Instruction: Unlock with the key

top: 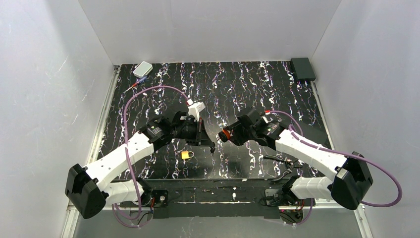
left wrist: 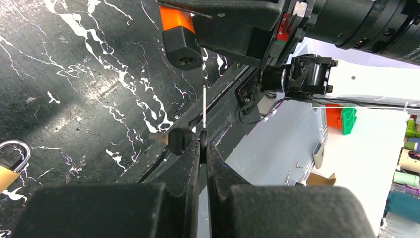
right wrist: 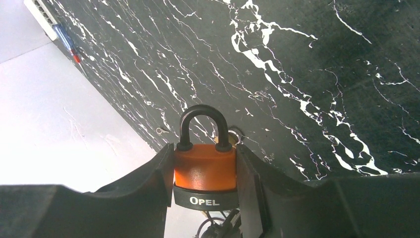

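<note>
My right gripper is shut on the small orange padlock and holds it off the table, its black shackle pointing away from the wrist. My left gripper is shut on the key: its dark head is pinched between the fingertips and its thin blade points up toward the padlock's black underside and keyhole. The blade tip stops a short way below and to the right of the keyhole, apart from it. In the top view the two grippers face each other over the table's middle, left gripper just left of the padlock.
A small yellow padlock lies on the black marbled table below the left gripper. A white box and a screwdriver are at the back left, a black box at the back right. White walls enclose the sides.
</note>
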`<state>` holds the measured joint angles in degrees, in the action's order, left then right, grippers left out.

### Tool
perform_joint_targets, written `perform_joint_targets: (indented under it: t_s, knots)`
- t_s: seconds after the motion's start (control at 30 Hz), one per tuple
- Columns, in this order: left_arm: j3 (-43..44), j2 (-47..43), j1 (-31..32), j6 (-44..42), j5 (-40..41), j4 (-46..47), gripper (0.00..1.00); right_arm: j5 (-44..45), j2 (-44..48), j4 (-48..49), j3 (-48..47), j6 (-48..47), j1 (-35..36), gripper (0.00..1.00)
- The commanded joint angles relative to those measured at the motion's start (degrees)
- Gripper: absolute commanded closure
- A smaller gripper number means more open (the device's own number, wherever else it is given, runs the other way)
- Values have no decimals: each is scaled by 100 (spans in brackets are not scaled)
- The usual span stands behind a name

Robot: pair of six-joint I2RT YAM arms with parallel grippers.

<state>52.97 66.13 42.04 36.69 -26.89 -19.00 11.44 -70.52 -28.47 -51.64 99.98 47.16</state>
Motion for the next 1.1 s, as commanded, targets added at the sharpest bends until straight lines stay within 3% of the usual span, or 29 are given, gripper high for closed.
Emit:
perform_joint_targets:
  t_s: [0.0,1.07]
  knots:
    - [39,92,82,-19,42,160,100,37,250,199,-31,127,13,99]
    - [196,521,217,67,132,411,100,39,386,-71,-26,63,13,99]
